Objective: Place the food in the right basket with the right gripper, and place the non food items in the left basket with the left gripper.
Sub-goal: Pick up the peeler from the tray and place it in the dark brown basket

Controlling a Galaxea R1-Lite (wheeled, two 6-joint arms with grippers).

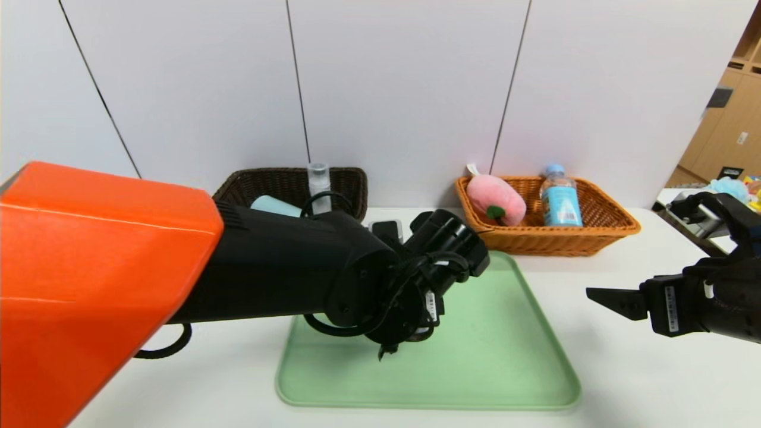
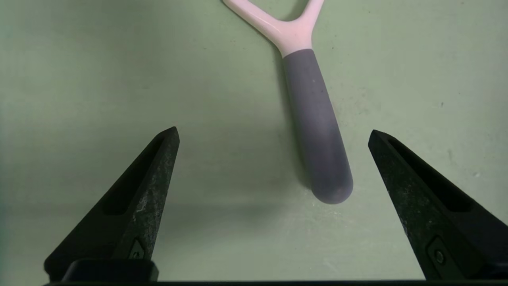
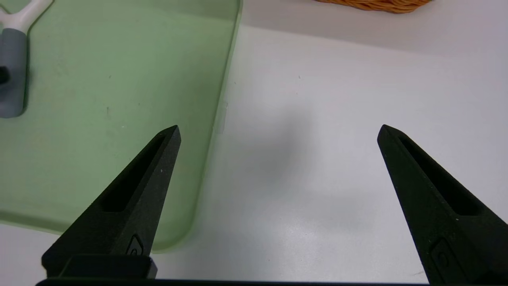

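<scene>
The peeler [image 2: 313, 135], white head and grey handle, lies flat on the green tray [image 1: 505, 356]. My left gripper [image 2: 274, 133] hangs open just above it, the handle's end between the fingers and nearer one of them. My left arm [image 1: 357, 279] hides the peeler in the head view. The dark left basket [image 1: 351, 184] holds the blue-grey cup [image 1: 276, 207] and the slim clear bottle [image 1: 319, 184]. In the orange right basket [image 1: 612, 223] lie the pink peach [image 1: 496, 199] and the water bottle [image 1: 560, 199]. My right gripper [image 1: 603, 299] stands open and empty over the white table [image 3: 317, 159], beside the tray's right edge.
Both baskets stand at the table's back against a white panelled wall. A small dark object [image 1: 386, 227] sits on the table behind my left wrist. A side surface with clutter [image 1: 731, 190] lies past the table's right edge.
</scene>
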